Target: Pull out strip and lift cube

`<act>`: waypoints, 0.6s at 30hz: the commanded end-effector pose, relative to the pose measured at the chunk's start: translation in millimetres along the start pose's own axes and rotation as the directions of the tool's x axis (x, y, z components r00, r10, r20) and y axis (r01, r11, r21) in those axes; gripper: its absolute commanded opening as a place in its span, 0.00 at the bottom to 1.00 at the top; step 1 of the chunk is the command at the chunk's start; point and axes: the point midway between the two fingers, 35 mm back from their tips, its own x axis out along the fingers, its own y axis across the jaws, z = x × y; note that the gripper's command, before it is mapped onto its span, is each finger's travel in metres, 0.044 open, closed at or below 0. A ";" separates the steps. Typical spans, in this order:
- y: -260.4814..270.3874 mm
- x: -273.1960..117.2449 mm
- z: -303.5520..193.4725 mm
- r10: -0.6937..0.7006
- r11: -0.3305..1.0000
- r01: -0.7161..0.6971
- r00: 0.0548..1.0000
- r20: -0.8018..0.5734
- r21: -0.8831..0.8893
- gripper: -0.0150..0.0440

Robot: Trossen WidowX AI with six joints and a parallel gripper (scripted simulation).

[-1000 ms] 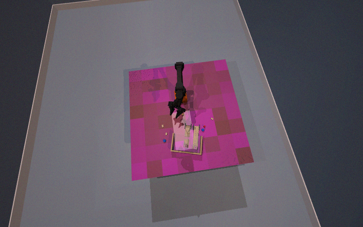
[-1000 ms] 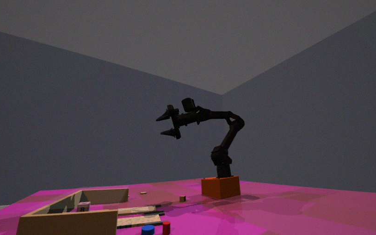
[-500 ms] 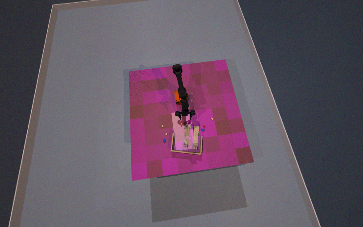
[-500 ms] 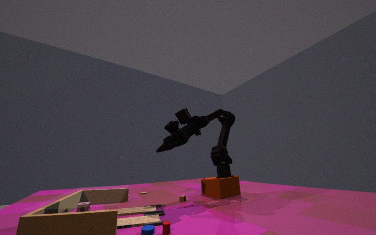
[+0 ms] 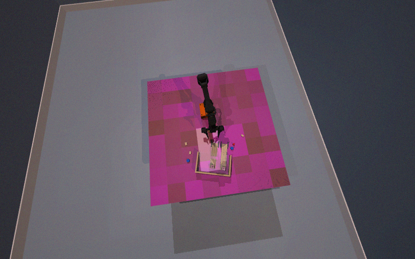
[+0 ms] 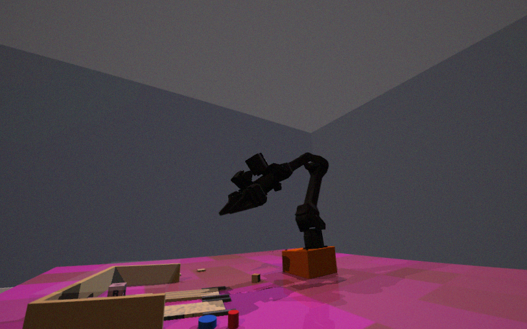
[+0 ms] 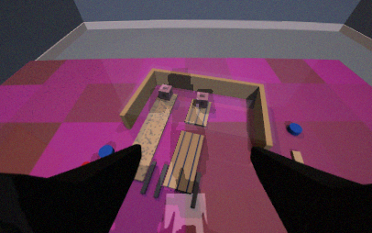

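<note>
My gripper (image 5: pixel 213 137) (image 6: pixel 221 212) (image 7: pixel 196 151) is open and empty, high above the table before the strips' near ends. A speckled strip (image 5: pixel 224 154) (image 7: pixel 151 133) (image 6: pixel 194 308) looks in one piece, with a pinkish cube (image 5: pixel 223 168) (image 7: pixel 165 93) at its far end. Beside it, a striped strip is split by a gap into a near piece (image 5: pixel 214 149) (image 7: pixel 186 158) and a far piece (image 7: pixel 198 113); another cube (image 5: pixel 212 166) (image 7: pixel 202 99) is on the far piece. In the exterior view, a cube (image 6: pixel 117 289) shows an R; I cannot tell which cube it is.
Tan walls (image 5: pixel 213 174) (image 6: pixel 97 312) (image 7: pixel 200 78) enclose the far ends on three sides. Dark rails (image 7: pixel 160 181) flank the near ends. Blue discs (image 5: pixel 232 148) (image 5: pixel 188 160) (image 7: pixel 294 128), a red cylinder (image 6: pixel 233 318) and small beige blocks (image 5: pixel 186 144) (image 5: pixel 242 135) lie around.
</note>
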 end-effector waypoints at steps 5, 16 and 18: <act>0.9 0.3 0.3 0.005 1.000 -0.005 1.000 0.002 -0.005 0.93; 33.8 46.3 15.1 0.060 0.996 -0.038 0.957 -0.284 0.085 0.53; 44.4 59.9 14.4 0.072 0.994 -0.037 0.932 -0.355 0.106 0.44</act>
